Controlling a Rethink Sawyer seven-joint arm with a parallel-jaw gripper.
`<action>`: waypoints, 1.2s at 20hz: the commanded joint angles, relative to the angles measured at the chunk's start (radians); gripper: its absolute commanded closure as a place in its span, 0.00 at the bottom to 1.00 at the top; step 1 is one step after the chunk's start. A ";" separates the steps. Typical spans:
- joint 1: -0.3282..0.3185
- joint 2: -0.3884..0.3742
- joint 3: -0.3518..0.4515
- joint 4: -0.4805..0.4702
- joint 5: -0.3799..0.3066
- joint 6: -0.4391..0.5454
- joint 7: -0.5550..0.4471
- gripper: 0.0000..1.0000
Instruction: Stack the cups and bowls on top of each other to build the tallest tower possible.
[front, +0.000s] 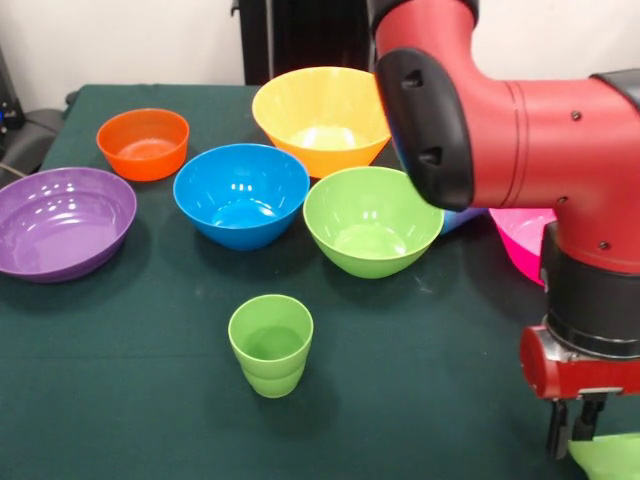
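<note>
Nothing stacked yet; every piece sits separately on the table (120, 400). Nearest, the gripper (572, 432) hangs at the right edge over a green bowl; open or closed, cannot tell. Green cup (270, 344) upright, mouth up, axis vertical. Behind: green bowl (372, 220), blue bowl (241, 194), purple bowl (62, 221), pink bowl (522, 240) partly hidden. Farthest: orange bowl (143, 143), yellow bowl (320, 118).

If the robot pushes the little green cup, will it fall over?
The green cup might tip: it stands upright and its stepped bottom is narrower than its rim. It looks like thin glossy plastic, so it is probably light and may slide on the dark tablecloth instead.
</note>
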 joint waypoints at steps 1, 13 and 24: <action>0.029 0.042 0.023 0.088 -0.004 0.045 0.186 1.00; 0.026 0.013 0.007 0.123 -0.012 0.076 0.143 1.00; -0.003 -0.095 0.007 0.276 -0.016 0.136 0.068 1.00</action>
